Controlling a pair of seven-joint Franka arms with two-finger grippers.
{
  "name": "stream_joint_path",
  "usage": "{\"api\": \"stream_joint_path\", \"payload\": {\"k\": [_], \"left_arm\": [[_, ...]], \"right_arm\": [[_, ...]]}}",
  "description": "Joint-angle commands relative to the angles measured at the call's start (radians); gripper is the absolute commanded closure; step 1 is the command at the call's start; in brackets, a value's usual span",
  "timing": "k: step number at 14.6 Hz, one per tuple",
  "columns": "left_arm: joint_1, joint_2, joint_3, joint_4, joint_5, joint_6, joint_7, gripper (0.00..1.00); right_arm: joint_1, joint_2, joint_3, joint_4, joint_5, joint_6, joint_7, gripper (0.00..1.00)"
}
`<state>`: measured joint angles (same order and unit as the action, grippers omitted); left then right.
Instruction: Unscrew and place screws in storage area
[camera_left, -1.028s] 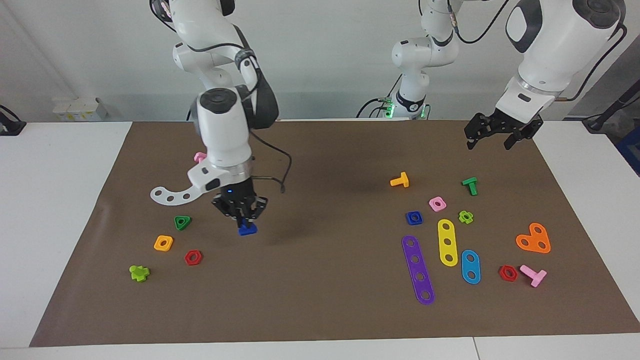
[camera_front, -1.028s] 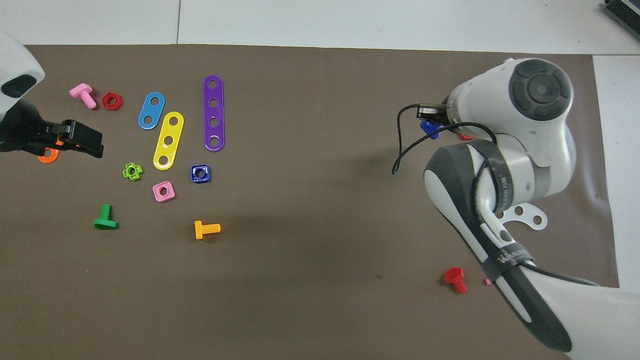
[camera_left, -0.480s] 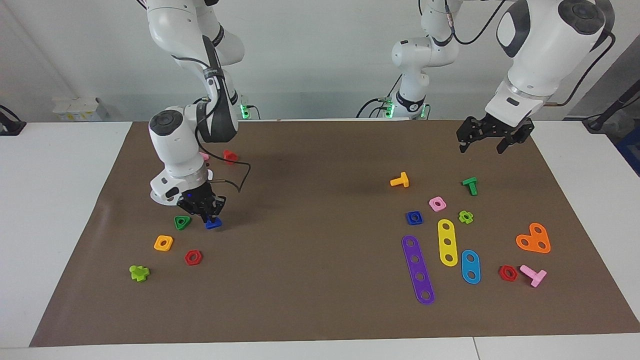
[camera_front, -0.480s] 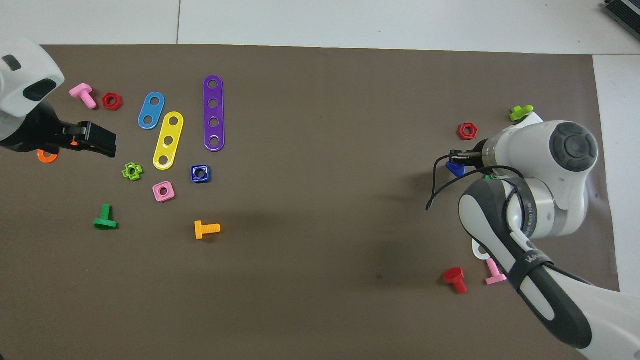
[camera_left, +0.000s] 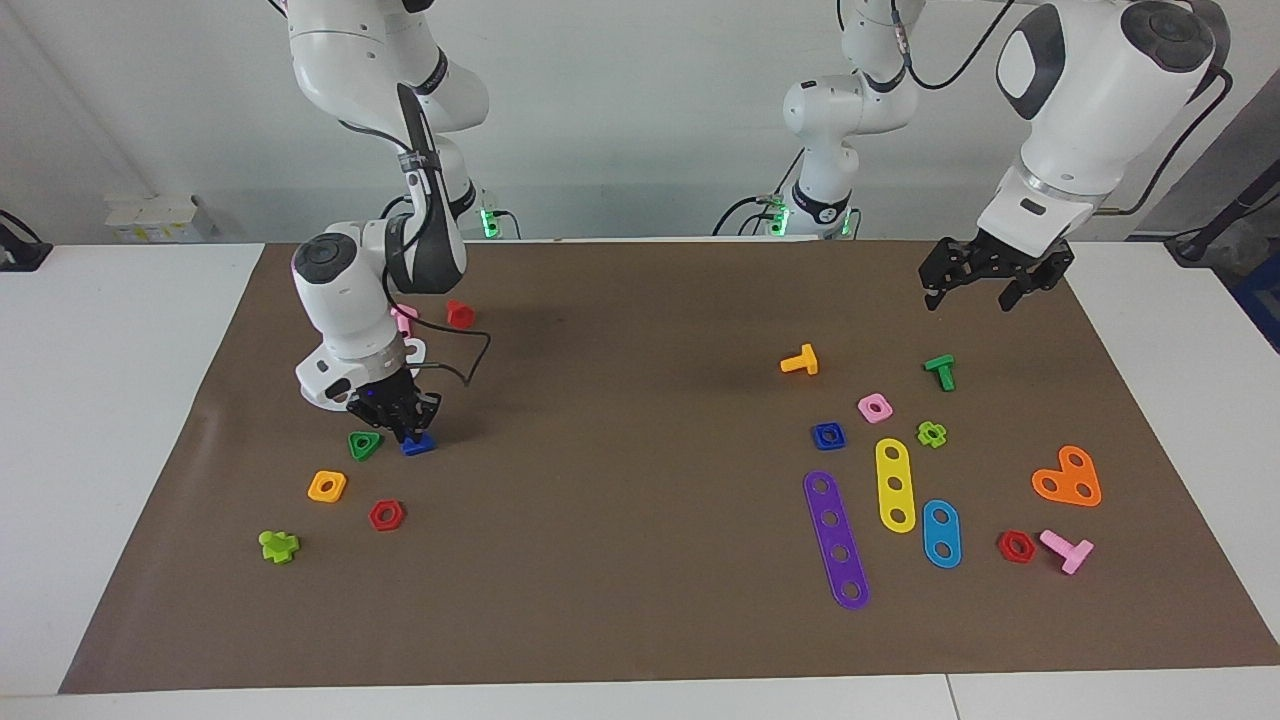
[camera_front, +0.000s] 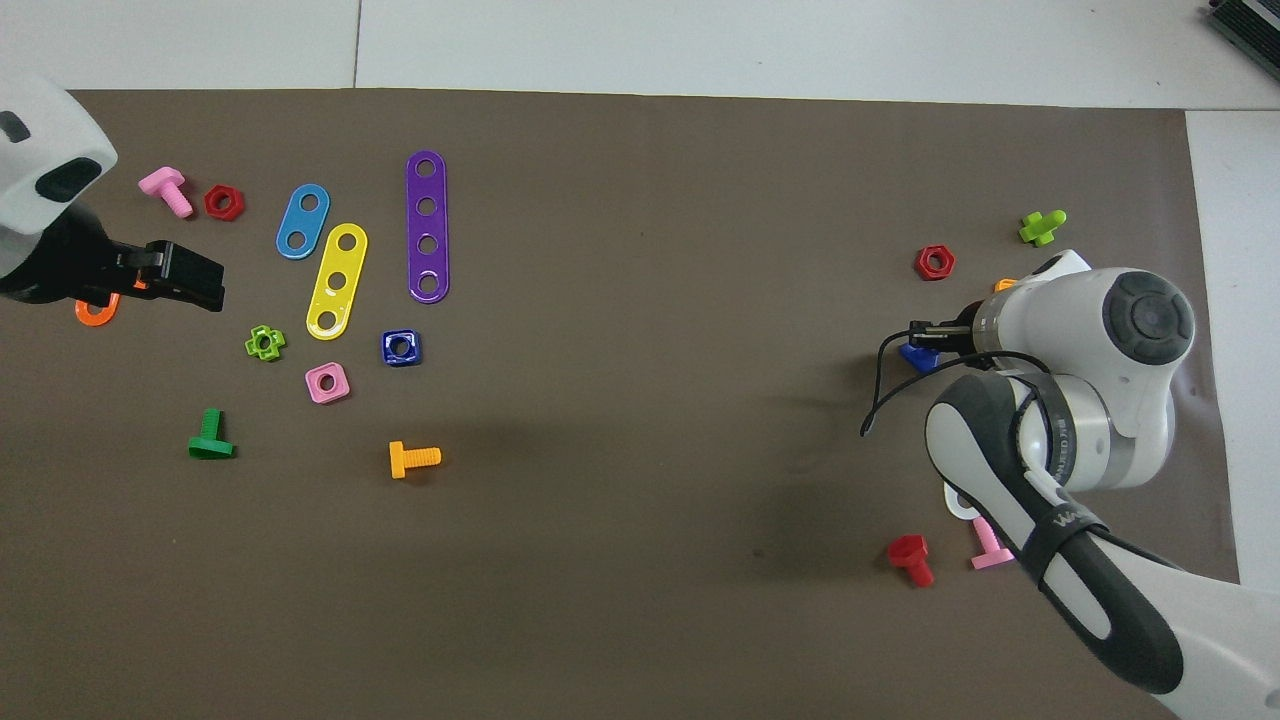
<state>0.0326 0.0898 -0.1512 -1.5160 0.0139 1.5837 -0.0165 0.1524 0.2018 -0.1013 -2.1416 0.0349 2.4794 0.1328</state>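
The dark-blue triangular-headed bolt (camera_left: 418, 445) (camera_front: 915, 357) rests on the brown mat beside a green triangular nut (camera_left: 364, 444), at the right arm's end of the table. My right gripper (camera_left: 407, 432) (camera_front: 932, 338) stands low, directly on top of this bolt and touching it. The dark-blue square nut (camera_left: 828, 436) (camera_front: 401, 347) lies loose on the mat at the left arm's end, next to a pink square nut (camera_left: 874, 407). My left gripper (camera_left: 970, 295) (camera_front: 205, 290) hangs open and empty in the air above that end of the mat.
Around the bolt lie an orange square nut (camera_left: 327, 486), a red hex nut (camera_left: 386, 515), a lime cross bolt (camera_left: 278, 545), a red bolt (camera_left: 459, 314) and a pink bolt (camera_left: 402, 318). Purple (camera_left: 836, 540), yellow (camera_left: 894, 485) and blue (camera_left: 941, 533) strips lie near the square nut.
My right gripper carried the blue bolt toward the right arm's end of the table and down onto the mat beside the green triangular nut. The left gripper barely shifted.
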Motion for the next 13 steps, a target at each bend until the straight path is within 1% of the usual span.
{"api": "stream_joint_path", "payload": {"k": [1,3,5,8,10,12,13], "left_arm": [[0.001,-0.033,0.005,-0.042,-0.002,0.025,-0.005,0.00],[0.001,-0.033,0.004,-0.044,-0.002,0.024,-0.005,0.00],[0.001,-0.033,0.004,-0.046,-0.003,0.027,-0.003,0.00],[0.000,-0.035,0.004,-0.049,-0.008,0.025,-0.005,0.00],[0.000,-0.041,0.004,-0.053,-0.008,0.030,-0.005,0.00],[0.001,-0.048,0.004,-0.069,-0.008,0.036,-0.005,0.00],[0.001,-0.048,0.004,-0.069,-0.008,0.039,-0.005,0.00]], "right_arm": [[-0.017,-0.050,0.008,0.023,0.028,-0.026,0.065,0.00],[-0.049,-0.073,0.003,0.136,0.026,-0.165,0.083,0.00],[-0.085,-0.126,0.002,0.251,0.022,-0.351,0.084,0.00],[-0.108,-0.215,-0.002,0.385,0.011,-0.625,0.077,0.00],[-0.131,-0.236,0.002,0.491,0.008,-0.800,0.035,0.00],[-0.129,-0.237,0.002,0.564,-0.003,-0.907,-0.019,0.00],[-0.126,-0.246,0.003,0.565,-0.010,-0.931,-0.025,0.00]]}}
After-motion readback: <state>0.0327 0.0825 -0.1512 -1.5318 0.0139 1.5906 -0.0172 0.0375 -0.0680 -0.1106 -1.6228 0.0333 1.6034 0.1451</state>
